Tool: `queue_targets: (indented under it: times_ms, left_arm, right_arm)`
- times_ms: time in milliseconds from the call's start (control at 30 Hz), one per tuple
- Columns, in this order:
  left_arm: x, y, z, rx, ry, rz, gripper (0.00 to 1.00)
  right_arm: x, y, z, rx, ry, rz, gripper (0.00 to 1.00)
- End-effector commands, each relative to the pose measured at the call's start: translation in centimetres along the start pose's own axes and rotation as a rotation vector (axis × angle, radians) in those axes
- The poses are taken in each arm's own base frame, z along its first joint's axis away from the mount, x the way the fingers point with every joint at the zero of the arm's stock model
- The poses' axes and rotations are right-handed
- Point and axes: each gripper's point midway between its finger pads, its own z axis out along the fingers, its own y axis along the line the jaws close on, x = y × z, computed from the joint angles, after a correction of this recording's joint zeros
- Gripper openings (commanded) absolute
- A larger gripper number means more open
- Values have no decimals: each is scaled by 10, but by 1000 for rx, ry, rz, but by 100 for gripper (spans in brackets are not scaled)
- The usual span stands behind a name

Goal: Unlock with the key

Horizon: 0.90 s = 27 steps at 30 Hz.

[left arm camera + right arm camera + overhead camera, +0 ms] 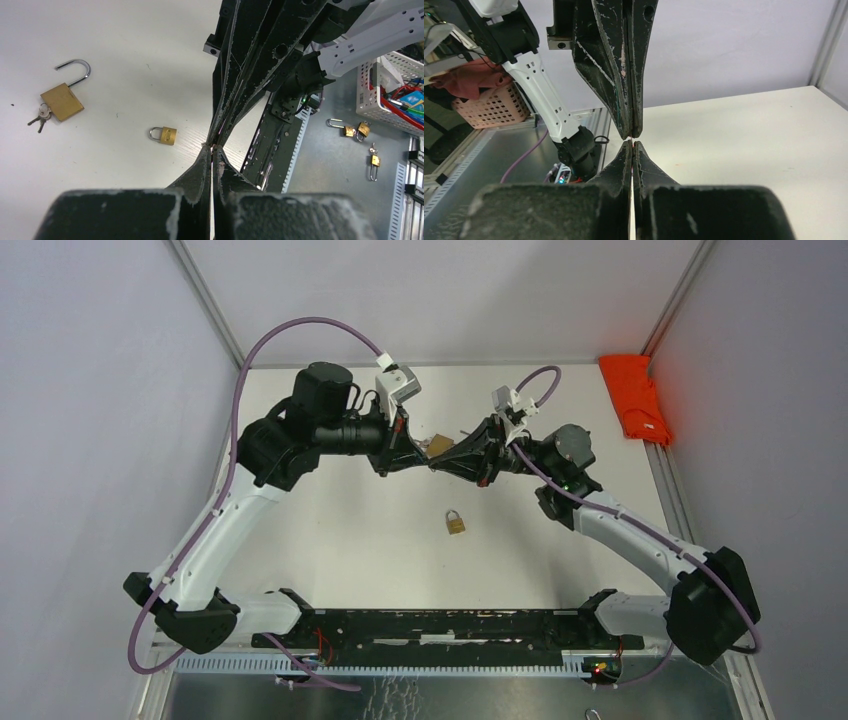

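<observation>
My left gripper and right gripper meet tip to tip above the table's middle. Both are shut, with only a hairline slit between the fingers. A thin sliver of metal shows where the tips meet in the left wrist view; it looks like a small key held edge-on, mostly hidden. A small closed brass padlock lies on the table in front of them, and it also shows in the left wrist view. A larger brass padlock lies with its shackle open and a bunch of keys hanging from it.
An orange cloth lies at the table's back right edge. In the left wrist view, more padlocks lie on the metal shelf below the table beside a white basket. The black rail spans the near edge.
</observation>
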Motion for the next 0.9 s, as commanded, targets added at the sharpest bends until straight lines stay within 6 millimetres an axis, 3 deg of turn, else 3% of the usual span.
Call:
queue_targets:
  times_ms: [0,100,267,400,600,700,767,867]
  left_arm:
    - [-3,0,1,14,-16,62,2]
    - [-2,-1,1,21,-16,69,6]
    - [-5,-2,-5,9,-38,101,36]
    - [-6,3,-15,-50,-58,136,46]
    - [-10,11,-29,-145,-88,153,48]
    - [-9,23,-32,-213,-84,143,41]
    - [-2,37,-26,-264,-48,120,37]
    - [22,65,1,-322,70,47,35]
  right_arm:
    - [-17,-6,1,64,-2,-91,0]
    - [-19,-8,-1,82,2,-102,0]
    - [-23,-10,-1,97,9,-113,0]
    - [-29,-8,-3,102,7,-131,0]
    - [-31,-13,-9,140,26,-147,0]
    - [-32,-13,-15,167,42,-166,0]
    - [-33,-16,-21,206,61,-185,0]
    - [-32,-30,-42,350,124,-213,0]
